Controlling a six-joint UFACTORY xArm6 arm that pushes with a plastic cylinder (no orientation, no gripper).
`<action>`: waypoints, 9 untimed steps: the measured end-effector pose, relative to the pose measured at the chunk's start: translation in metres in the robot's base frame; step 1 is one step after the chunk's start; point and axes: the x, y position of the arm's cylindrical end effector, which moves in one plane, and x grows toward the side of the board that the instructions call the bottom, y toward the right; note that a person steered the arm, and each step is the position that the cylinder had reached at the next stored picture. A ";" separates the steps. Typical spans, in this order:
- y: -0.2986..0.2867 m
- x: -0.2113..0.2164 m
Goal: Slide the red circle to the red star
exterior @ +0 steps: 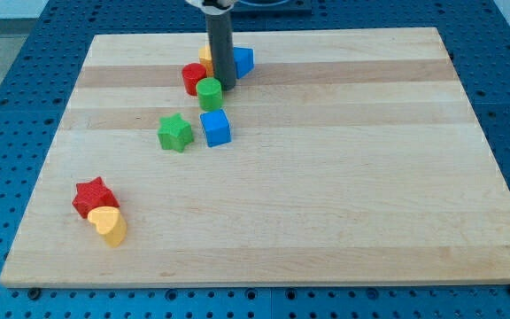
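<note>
At near left, the red star block (92, 196) touches a yellow heart block (109, 225) by the wooden board (343, 213) edge. A green star (175, 133) and blue cube (216, 128) flank the open diagonal. At far centre, the red circle block (193, 78) touches a green cylinder (209, 92). My tip (226, 85), jawless, stands just right: approach done, I judge; next push down-left.
</note>
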 end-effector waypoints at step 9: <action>-0.073 -0.031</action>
